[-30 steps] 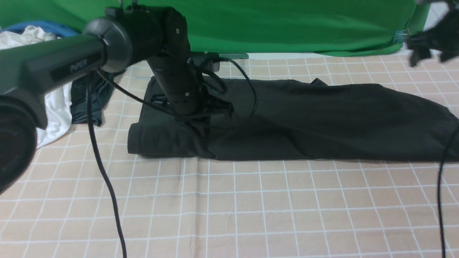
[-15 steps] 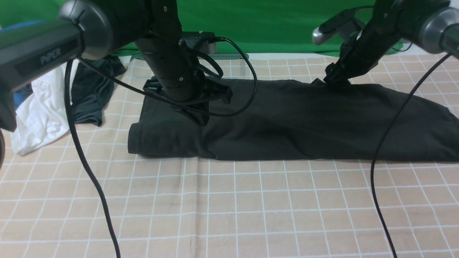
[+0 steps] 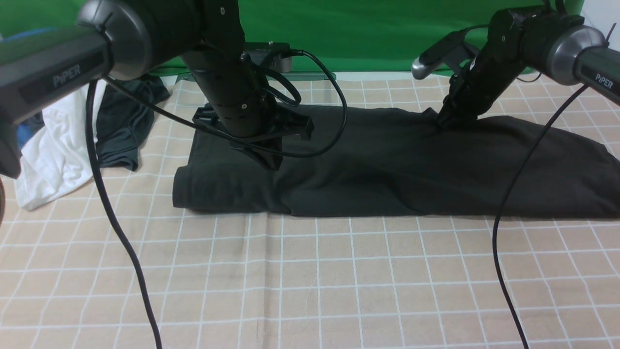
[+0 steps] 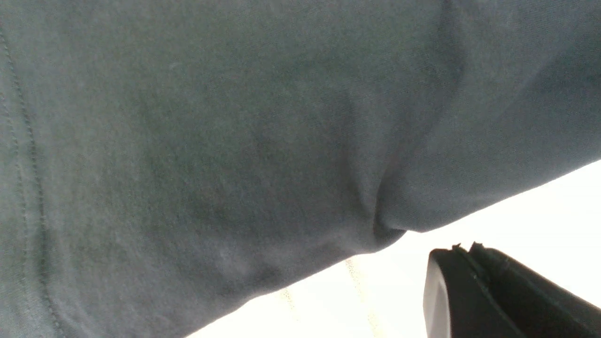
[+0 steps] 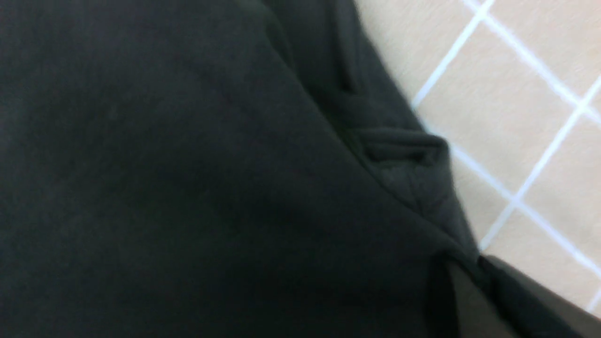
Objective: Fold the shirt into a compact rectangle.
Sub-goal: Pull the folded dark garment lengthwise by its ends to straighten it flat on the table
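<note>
Right gripper [image 3: 444, 119], off at far right a second ago, is now down on the far edge of the shirt [image 3: 411, 165] lying lengthwise mid-table, fingers seemingly nipping cloth; left gripper [image 3: 266, 157] at its left end, finger state untellable; straightening the far edge and letting go likely next.

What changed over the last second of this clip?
The right gripper swung down from high on the right to the far edge of the shirt; whether it has gripped is unclear. The left arm lifted slightly, left gripper still over the shirt's left end. The shirt lies unmoved.
</note>
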Tool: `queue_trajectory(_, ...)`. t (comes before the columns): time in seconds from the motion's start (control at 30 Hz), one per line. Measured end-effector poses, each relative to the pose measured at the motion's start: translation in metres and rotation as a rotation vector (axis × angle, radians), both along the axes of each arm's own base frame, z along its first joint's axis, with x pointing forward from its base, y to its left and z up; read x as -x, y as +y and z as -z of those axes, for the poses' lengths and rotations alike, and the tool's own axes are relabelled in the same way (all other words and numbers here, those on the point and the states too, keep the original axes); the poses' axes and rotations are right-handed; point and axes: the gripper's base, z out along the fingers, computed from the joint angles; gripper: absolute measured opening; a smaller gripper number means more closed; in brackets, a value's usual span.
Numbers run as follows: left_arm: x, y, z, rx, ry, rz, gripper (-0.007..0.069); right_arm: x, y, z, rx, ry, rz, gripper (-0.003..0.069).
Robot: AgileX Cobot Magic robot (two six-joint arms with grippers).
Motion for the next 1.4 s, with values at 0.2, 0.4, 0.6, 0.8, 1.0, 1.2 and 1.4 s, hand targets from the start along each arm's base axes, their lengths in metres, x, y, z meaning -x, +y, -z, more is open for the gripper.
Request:
queue_trajectory(0.2,0.000,0.000,0.000,0.000,0.000,0.000,0.0019,-0.007,0.001,-0.021,-0.012,-0.064,0.005,0.0062)
queue_trajectory(0.4,0.001,0.000,0.000,-0.003,0.009,-0.001,0.0019,-0.012,0.002,-0.017,-0.015,-0.094,0.006,0.0064)
queue_trajectory(0.6,0.001,0.000,0.000,-0.003,0.010,-0.001,0.0019,-0.021,0.001,0.004,-0.015,-0.133,0.038,0.0145)
queue_trajectory(0.8,0.002,0.003,-0.007,-0.020,-0.019,0.002,0.0019,-0.018,-0.006,-0.023,-0.040,-0.149,0.163,0.0321)
queue_trajectory(1.0,0.006,0.020,-0.038,-0.088,-0.132,-0.070,0.0019,0.018,-0.017,-0.103,-0.019,-0.071,0.203,0.0124)
queue_trajectory(1.2,-0.003,0.038,-0.020,-0.098,-0.124,-0.145,0.0019,0.049,-0.037,-0.144,-0.041,-0.020,0.249,0.0036)
queue_trajectory(1.4,0.001,0.061,0.041,-0.131,0.013,-0.203,0.0019,0.081,-0.057,-0.132,-0.066,0.111,0.305,0.0036)
